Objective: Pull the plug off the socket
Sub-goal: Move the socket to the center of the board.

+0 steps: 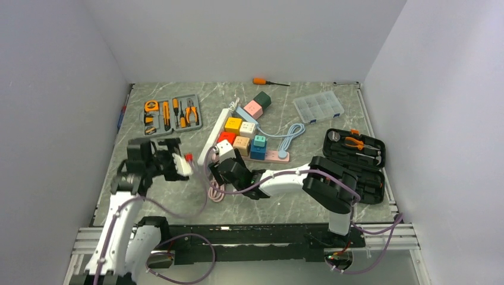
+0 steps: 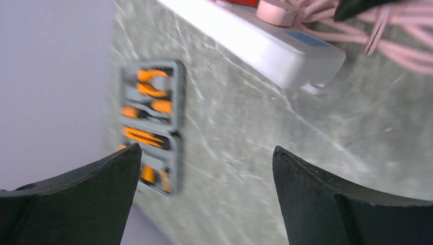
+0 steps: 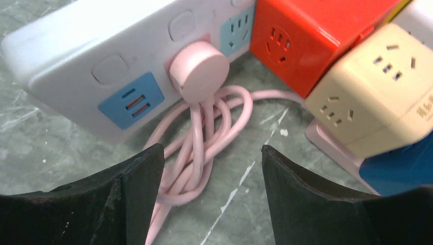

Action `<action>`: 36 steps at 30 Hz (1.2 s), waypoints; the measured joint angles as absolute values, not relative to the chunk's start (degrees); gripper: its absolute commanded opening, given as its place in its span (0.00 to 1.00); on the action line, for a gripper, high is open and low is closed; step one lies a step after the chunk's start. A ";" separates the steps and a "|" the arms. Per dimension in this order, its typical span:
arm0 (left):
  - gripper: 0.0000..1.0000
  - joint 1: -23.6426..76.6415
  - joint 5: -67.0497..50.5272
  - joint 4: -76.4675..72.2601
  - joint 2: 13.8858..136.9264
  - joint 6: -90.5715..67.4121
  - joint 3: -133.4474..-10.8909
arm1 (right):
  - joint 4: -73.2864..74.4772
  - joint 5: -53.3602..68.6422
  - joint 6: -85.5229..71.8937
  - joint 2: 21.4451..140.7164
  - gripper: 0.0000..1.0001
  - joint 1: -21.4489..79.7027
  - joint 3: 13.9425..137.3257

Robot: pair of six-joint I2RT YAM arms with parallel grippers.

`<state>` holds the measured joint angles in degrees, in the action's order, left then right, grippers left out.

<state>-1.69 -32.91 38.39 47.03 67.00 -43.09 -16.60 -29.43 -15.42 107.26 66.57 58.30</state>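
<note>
The power strip point(image 1: 215, 136) lies near the middle of the surface point(image 1: 279, 196), running from rear to near. The plug point(image 3: 203, 71) sits in the strip close to its near end, with the cord point(image 3: 179, 168) looped on the surface just before it. Cube sockets point(image 1: 243, 136) cluster right of the strip, against it. A tool tray point(image 1: 171, 114) lies rear left, a screwdriver point(image 1: 267, 82) by the far edge, a compartment box point(image 1: 318, 107) rear right and a tool case point(image 1: 355, 163) at the right edge. The left end effector point(image 2: 207, 149) is left of the strip's near end. The right end effector point(image 3: 210, 149) is just before the plug, above the cord.
</note>
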 measured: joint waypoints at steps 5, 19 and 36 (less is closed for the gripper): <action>0.99 4.23 -32.36 25.28 35.79 90.91 -27.51 | -16.08 -27.75 -19.35 101.73 0.79 66.22 53.23; 0.99 4.40 -43.33 1.96 53.43 117.47 -19.42 | -15.81 -22.35 -26.59 71.75 0.81 56.40 38.44; 0.89 3.36 -53.10 0.58 57.89 118.58 -18.17 | -13.06 -16.34 -27.29 72.95 0.73 53.43 38.48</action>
